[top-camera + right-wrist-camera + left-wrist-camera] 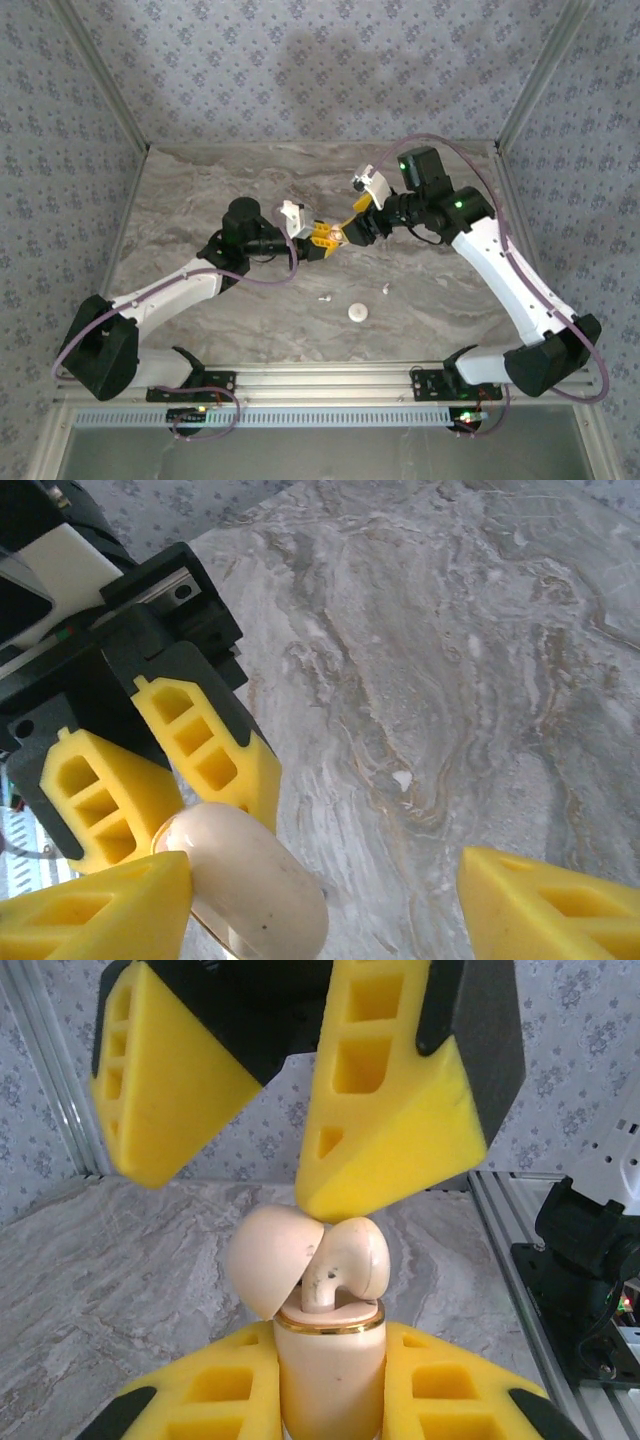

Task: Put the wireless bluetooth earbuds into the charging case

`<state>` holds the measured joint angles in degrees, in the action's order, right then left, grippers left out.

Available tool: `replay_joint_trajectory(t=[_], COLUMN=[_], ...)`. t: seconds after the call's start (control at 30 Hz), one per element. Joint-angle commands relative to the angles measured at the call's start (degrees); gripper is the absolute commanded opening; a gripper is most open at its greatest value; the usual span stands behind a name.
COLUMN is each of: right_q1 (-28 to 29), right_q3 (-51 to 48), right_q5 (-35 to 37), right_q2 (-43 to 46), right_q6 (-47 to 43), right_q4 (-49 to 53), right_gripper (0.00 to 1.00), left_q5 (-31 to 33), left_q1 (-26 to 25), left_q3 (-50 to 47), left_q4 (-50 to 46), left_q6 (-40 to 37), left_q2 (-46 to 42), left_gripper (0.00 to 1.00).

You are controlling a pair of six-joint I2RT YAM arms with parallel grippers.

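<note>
Arms meet mid-frame in the top view, the left reaching from lower left and the right arcing in from upper right. Left gripper (330, 1365) clamps the upright case (330, 1390), its lid (268, 1258) open, with one earbud (348, 1258) seated in its mouth. Right gripper (325, 865) gapes wide just above it. Loose earbuds (325, 297) lie on the table (200, 190) below centre.

The left arm (180, 288) is stretched low from the near left corner of the table (430, 310) toward its middle. The right arm (505, 265) is bent inward from the near right corner. The left gripper (316, 245) and right gripper (347, 233) are set facing each other, tips nearly meeting. The left fingers are clamped on the charging case (330, 1380); the right fingers are spread wide at its open end.
</note>
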<state>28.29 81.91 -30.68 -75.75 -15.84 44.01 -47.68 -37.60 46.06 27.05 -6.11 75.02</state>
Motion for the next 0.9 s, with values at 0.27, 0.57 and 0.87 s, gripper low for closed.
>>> replay_joint_trajectory(t=[0.27, 0.57, 0.87], right_q1=[-2.0, -2.6, -2.7], right_q3=[-5.7, -6.9, -6.3], right_q5=[-2.5, -3.5, -2.7], right_q2=[6.6, 6.9, 5.0], right_q6=[2.5, 2.9, 2.6], right_q4=[-7.3, -7.3, -7.3], right_gripper=[0.75, 0.74, 0.73], left_q5=[-2.1, -2.2, -2.6], left_q1=[-0.3, -0.3, -0.3], left_q3=[2.1, 2.0, 2.0], left_q4=[5.5, 6.7, 8.2], left_q6=[-0.1, 0.8, 1.9], left_q2=[-1.8, -1.6, -1.4], left_gripper=[0.11, 0.11, 0.11])
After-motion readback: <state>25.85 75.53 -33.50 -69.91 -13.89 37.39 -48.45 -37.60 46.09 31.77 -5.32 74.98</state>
